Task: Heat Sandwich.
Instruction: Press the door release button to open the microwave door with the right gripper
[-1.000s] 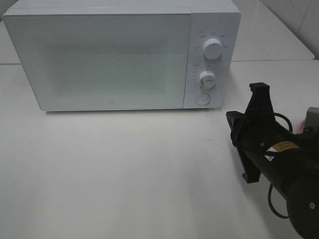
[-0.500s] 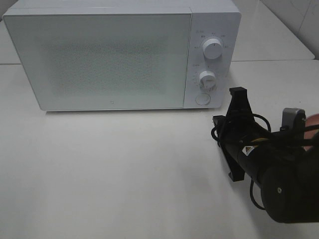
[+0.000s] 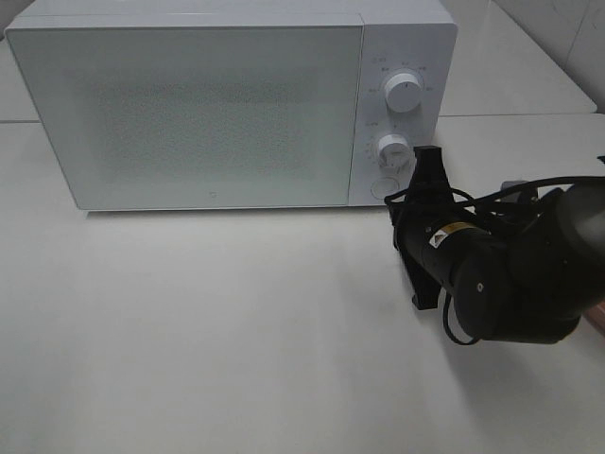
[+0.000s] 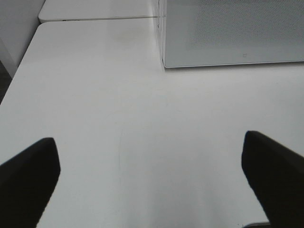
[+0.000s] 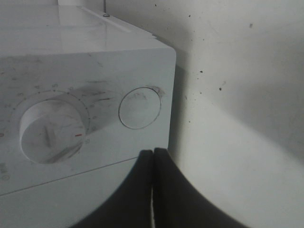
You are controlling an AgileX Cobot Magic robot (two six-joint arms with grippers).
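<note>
The white microwave (image 3: 208,104) stands at the back of the table with its door shut. My right gripper (image 3: 401,202) is shut and empty, its tips close in front of the round button (image 3: 384,187) at the bottom of the control panel. In the right wrist view the closed fingertips (image 5: 153,153) sit just below that button (image 5: 139,108), beside the lower knob (image 5: 52,126). My left gripper (image 4: 152,183) is open and empty above bare table, with the microwave's left corner (image 4: 232,33) ahead. The sandwich is out of view.
The panel carries an upper knob (image 3: 405,95) and a lower knob (image 3: 392,149). The white table (image 3: 217,331) spreads in front of the microwave. The right arm's black body (image 3: 510,274) fills the right side.
My right arm has moved left and toward the microwave, bringing the shut gripper from the table's right side up to the control panel's round button.
</note>
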